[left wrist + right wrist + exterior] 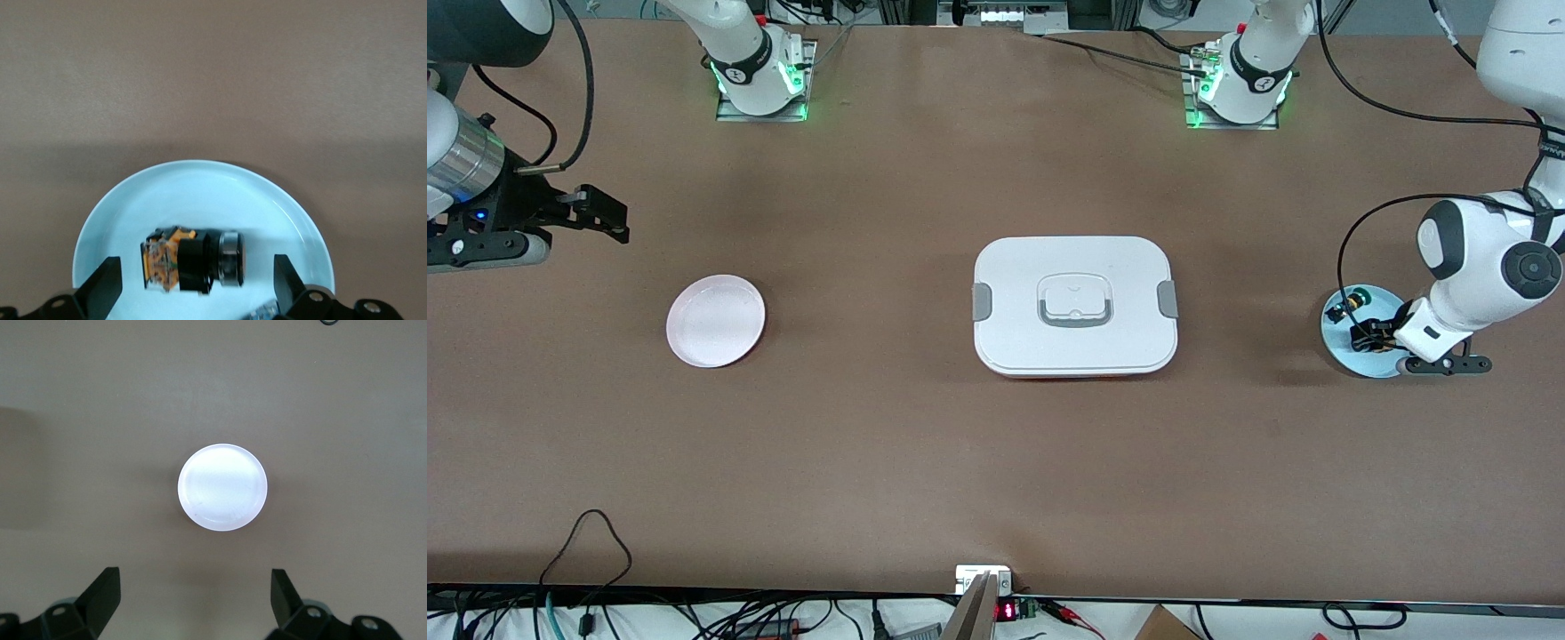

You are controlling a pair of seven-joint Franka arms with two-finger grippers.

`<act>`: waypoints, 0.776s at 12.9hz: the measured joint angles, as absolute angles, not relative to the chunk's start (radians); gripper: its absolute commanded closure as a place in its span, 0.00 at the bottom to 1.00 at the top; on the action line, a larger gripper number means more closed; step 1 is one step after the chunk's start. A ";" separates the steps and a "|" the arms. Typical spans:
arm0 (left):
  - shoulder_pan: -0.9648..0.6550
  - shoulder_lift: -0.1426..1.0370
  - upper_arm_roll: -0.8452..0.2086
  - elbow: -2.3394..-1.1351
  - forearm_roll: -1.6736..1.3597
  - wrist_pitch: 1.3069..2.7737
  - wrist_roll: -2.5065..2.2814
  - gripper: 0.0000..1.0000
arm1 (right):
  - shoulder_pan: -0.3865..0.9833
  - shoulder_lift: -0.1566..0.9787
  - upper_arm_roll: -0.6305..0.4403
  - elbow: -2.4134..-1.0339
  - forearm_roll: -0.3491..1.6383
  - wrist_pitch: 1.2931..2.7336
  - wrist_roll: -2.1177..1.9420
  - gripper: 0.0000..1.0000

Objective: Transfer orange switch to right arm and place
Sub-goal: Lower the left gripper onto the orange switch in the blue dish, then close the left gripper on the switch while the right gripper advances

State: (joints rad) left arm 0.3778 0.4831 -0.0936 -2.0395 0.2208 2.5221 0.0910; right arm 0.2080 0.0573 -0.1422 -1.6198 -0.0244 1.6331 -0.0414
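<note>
brown table [925,462]; both claws spread: left claw [193,283] straddles half-hidden switch [193,260], right claw [193,597] waits.

You are looking at a robotics lab: two white arms stand bolted on metal base plates [765,98] lit green along a brown bench [960,444], loose black cables [587,533] trail off its edge, and a small red digital readout [1003,611] sits by the front camera.
</note>
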 measured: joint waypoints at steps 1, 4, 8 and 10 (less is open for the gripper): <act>0.385 0.496 -0.094 -2.040 0.221 2.541 0.091 0.00 | 0.208 0.059 -0.142 -1.620 -0.024 1.633 -0.041 0.00; 0.398 0.512 -0.095 -2.039 0.221 2.555 0.091 0.00 | 0.209 0.062 -0.142 -1.620 -0.024 1.633 -0.041 0.00; 0.408 0.527 -0.101 -2.039 0.194 2.557 0.087 0.12 | 0.216 0.078 -0.138 -1.620 -0.024 1.632 -0.042 0.00; 0.408 0.533 -0.102 -2.039 0.173 2.558 0.085 0.28 | 0.219 0.085 -0.136 -1.620 -0.024 1.632 -0.042 0.00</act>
State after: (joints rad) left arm 0.4080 0.5335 -0.1022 -2.0394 0.1731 2.5583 0.0846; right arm 0.2193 0.0849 -0.1364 -1.6202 -0.0244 1.6324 -0.0421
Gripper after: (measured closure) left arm 0.066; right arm 0.000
